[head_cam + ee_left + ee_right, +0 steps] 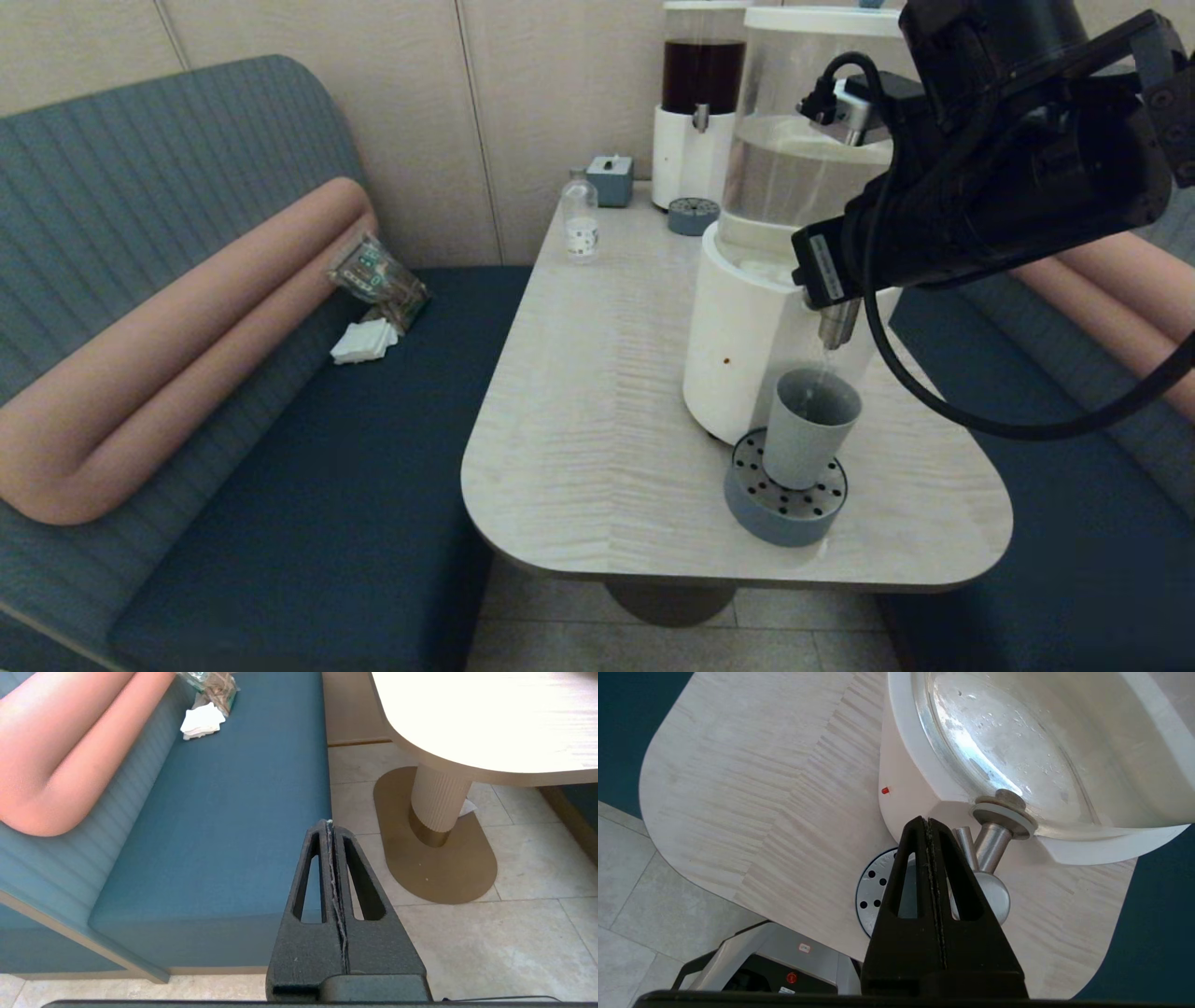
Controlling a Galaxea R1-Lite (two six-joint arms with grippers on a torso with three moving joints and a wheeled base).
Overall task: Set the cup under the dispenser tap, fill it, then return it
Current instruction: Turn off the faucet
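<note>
The grey-blue cup (808,425) stands upright on the round perforated drip tray (747,504), directly under the steel dispenser tap (837,325) of the big white-based dispenser (747,345). A thin stream appears to fall from the tap into the cup. My right arm (980,205) reaches over the tap. My right gripper (928,821) is shut with nothing in it, and its tips sit beside the tap's thin steel lever (966,842). The fingers hide most of the cup in that view. My left gripper (330,822) is shut and empty, parked low over the bench edge and floor.
At the back of the table (560,523) stand a small clear bottle (581,224), a grey box (611,179), the dark-liquid dispenser (700,93) and its small tray (693,216). A packet (378,275) and napkins (364,343) lie on the left bench.
</note>
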